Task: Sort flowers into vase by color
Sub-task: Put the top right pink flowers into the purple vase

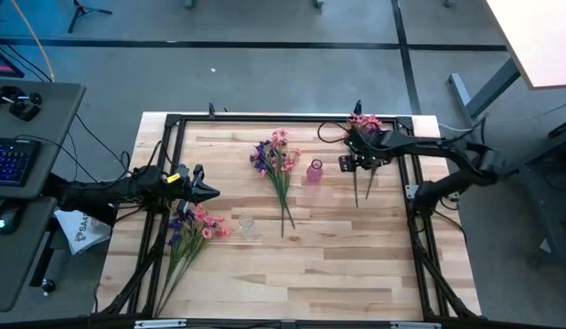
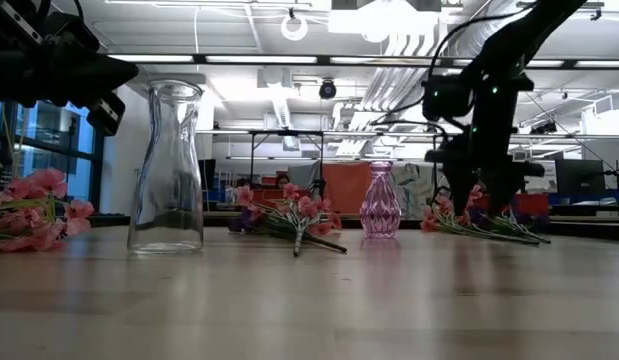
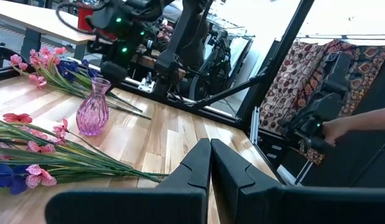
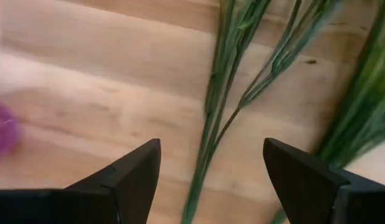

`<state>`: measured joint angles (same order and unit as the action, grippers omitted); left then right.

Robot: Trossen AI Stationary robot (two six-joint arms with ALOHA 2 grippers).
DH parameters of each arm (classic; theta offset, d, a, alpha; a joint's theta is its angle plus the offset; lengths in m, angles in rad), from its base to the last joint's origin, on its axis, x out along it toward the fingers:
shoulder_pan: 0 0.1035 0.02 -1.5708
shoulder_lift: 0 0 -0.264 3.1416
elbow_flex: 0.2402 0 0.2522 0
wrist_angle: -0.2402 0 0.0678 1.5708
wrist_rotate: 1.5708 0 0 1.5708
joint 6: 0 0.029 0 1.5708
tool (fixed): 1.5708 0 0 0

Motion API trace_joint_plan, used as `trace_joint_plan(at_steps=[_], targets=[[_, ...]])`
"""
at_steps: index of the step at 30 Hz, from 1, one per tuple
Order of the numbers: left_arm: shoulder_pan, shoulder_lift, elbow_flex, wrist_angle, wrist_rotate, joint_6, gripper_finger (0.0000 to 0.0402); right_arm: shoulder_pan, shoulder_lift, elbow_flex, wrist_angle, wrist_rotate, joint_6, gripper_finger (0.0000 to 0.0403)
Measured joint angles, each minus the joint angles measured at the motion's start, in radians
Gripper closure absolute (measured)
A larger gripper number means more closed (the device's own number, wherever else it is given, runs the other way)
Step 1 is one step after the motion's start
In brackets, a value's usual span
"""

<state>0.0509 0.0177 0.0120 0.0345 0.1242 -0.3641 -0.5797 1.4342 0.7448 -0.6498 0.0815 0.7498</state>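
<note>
Right wrist view shows the right gripper point(image 4: 208, 180) with jaws spread above green flower stems point(image 4: 218, 106) lying on the worktop point(image 4: 86, 74) beside the pink vase point(image 1: 315, 171), poised to descend and pinch one; left gripper point(image 3: 209, 165) waits pressed together.

pink vase point(image 4: 0, 134): cut by frame edge, blurred | flowers point(image 4: 217, 112): blossoms out of right wrist view

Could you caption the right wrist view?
Open right claw poised above green flower stems lying on the wooden table.
</note>
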Motion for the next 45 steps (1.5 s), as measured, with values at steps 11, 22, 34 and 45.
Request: trace_joint_plan(at_steps=[11, 22, 34, 45], targets=[[0.0, 0.0, 0.0, 0.0, 0.0, 0.0, 0.0401, -0.038, 0.153, 0.005, 0.06, 0.056, -0.026, 0.0158], [0.0, 0.0, 0.0, 0.0, 0.0, 0.0, 0.0401, -0.04, 0.134, 0.001, 0.109, 0.039, -0.109, 0.0388], [0.0, 0.0, 0.0, 0.0, 0.0, 0.0, 0.0401, -0.04, -0.263, -0.002, 0.43, -0.217, -0.144, 0.04], [0.0, 0.0, 0.0, 0.0, 0.0, 0.0, 0.0401, 0.11, -0.332, -0.034, 1.057, -0.316, -0.259, 0.0402]])
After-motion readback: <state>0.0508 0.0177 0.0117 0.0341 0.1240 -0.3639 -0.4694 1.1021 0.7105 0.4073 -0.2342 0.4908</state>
